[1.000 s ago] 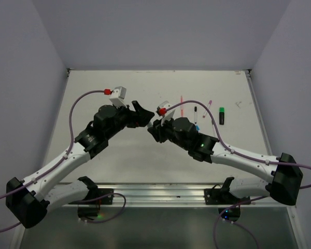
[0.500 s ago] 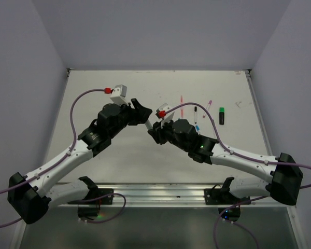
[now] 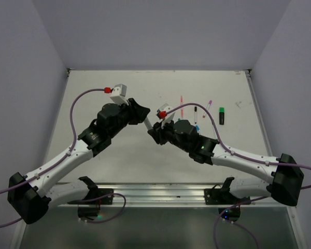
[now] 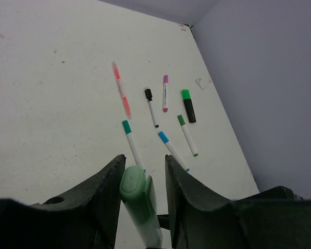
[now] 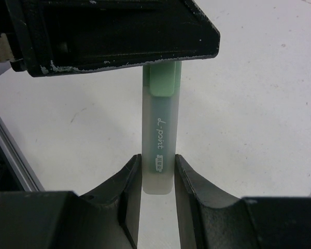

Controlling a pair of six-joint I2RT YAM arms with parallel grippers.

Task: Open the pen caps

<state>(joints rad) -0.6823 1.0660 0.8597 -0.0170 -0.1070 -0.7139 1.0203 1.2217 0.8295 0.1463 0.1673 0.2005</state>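
Observation:
My right gripper [image 5: 157, 161] is shut on the lower end of a frosted pen barrel [image 5: 159, 140] and holds it in the air over the middle of the table. A pale green pen cap [image 5: 163, 78] sits on the barrel's far end. My left gripper [image 4: 143, 161] straddles that cap [image 4: 135, 189]. The cap rests against one finger, and a narrow gap shows to the other. From above, both grippers meet tip to tip around the pen [image 3: 146, 123].
More capped pens lie on the table at the back right: pink [image 4: 121, 89], black-capped [image 4: 151, 107], magenta-capped [image 4: 165, 93], teal-capped [image 4: 131, 142], blue-capped [image 4: 171, 149] and dark-green-capped [image 4: 187, 135]. A chunky black highlighter [image 4: 188, 105] has a bright green cap.
The left gripper has drawn back slightly toward the pen's cap end and its jaws have narrowed around the cap. The right gripper has kept its hold and shifted slightly.

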